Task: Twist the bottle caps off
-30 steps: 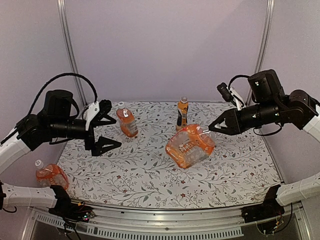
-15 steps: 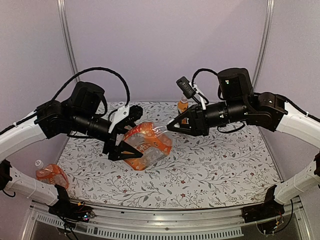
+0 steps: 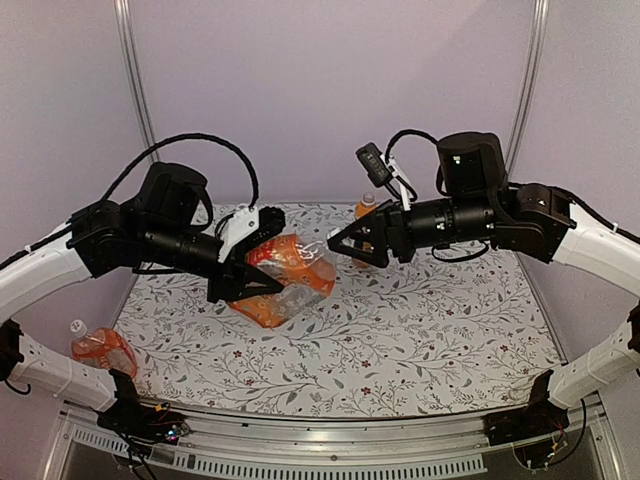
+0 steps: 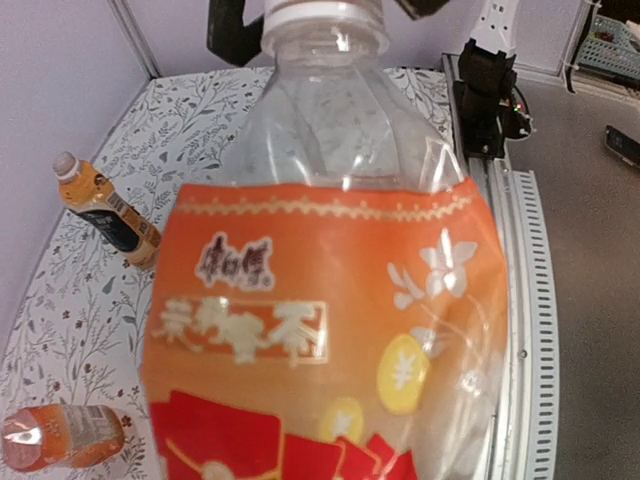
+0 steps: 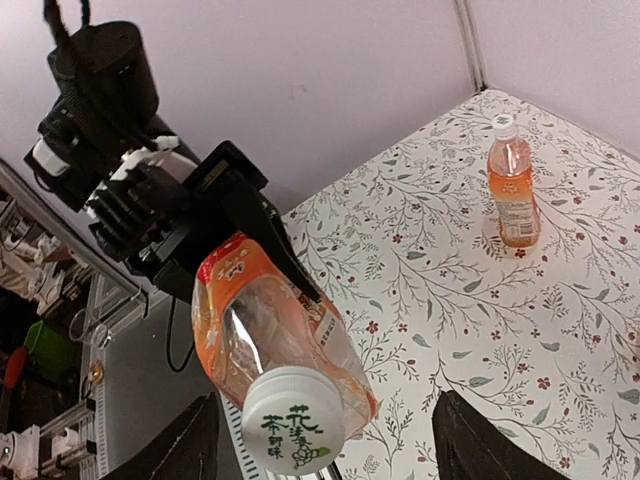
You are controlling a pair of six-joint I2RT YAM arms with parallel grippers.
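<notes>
A large squat bottle (image 3: 285, 272) with an orange label hangs in the air over the middle of the table. My left gripper (image 3: 262, 272) is shut on its body, and the bottle (image 4: 320, 300) fills the left wrist view. Its white ribbed bottle cap (image 5: 293, 432) points at my right gripper (image 5: 335, 455). That gripper is open, with a dark finger (image 5: 190, 450) on each side of the cap and clear of it. In the top view the right gripper (image 3: 343, 250) sits just right of the bottle's neck.
A slim dark-labelled bottle (image 4: 105, 205) stands at the back, half hidden behind the right arm (image 3: 366, 206). A small orange bottle (image 5: 512, 190) stands near the back wall. Another bottle (image 3: 100, 350) lies by the table's left front corner. The table's metal front rail (image 3: 330, 440) runs below.
The right gripper carried the bottle by its cap from the right to the middle, then opened. The left gripper came in from the left and closed on the bottle's body.
</notes>
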